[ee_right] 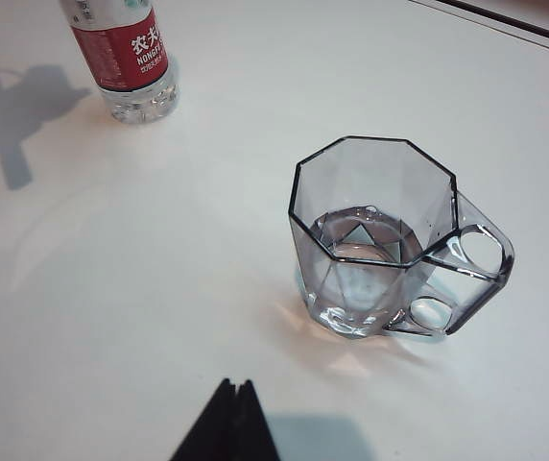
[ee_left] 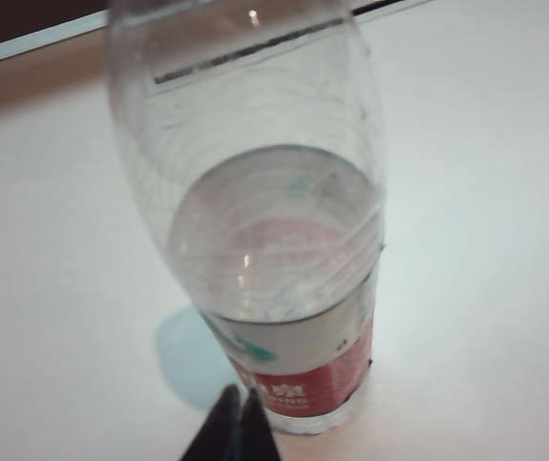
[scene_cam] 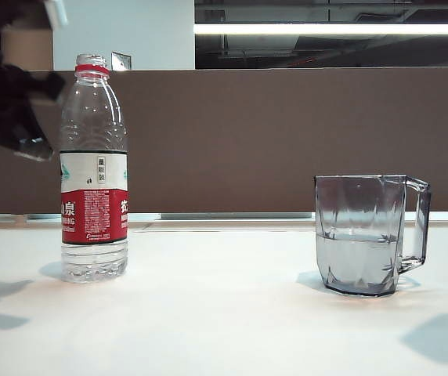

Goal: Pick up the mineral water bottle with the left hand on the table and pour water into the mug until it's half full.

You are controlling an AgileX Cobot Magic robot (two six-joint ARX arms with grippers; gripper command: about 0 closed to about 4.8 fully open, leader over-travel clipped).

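We've got the bottle (scene_cam: 93, 168) standing upright on the bench (scene_cam: 224, 313), over on the left of the exterior view, cap off and neck open above the red ring. It looks about half full; from the left wrist view we look down through its clear shoulder and see the water's surface near the top of the label. The mug (scene_cam: 363, 233) sits well apart to the right, upright, handle pointing away from the bottle, and water fills it to roughly the halfway mark (the surface line shows plainly through the smoky facets).

On the label we read a red band with white Chinese characters, and in the right wrist view the word "NONGFU" under them (ee_right: 126, 46); a white band with a touch of green sits above the red.

The left hand (ee_left: 239, 423) has its fingers pressed together, tips meeting beside the upper half of the bottle, pinching nothing. In the exterior view its dark body (scene_cam: 9, 102) hangs left of the bottle's upper half, clear of it. The right hand (ee_right: 233, 423) is pressed together too, holding nothing, poised above bare bench near the mug.

Behind the bench runs a brown partition (scene_cam: 287, 133). Nothing stands between bottle and mug.
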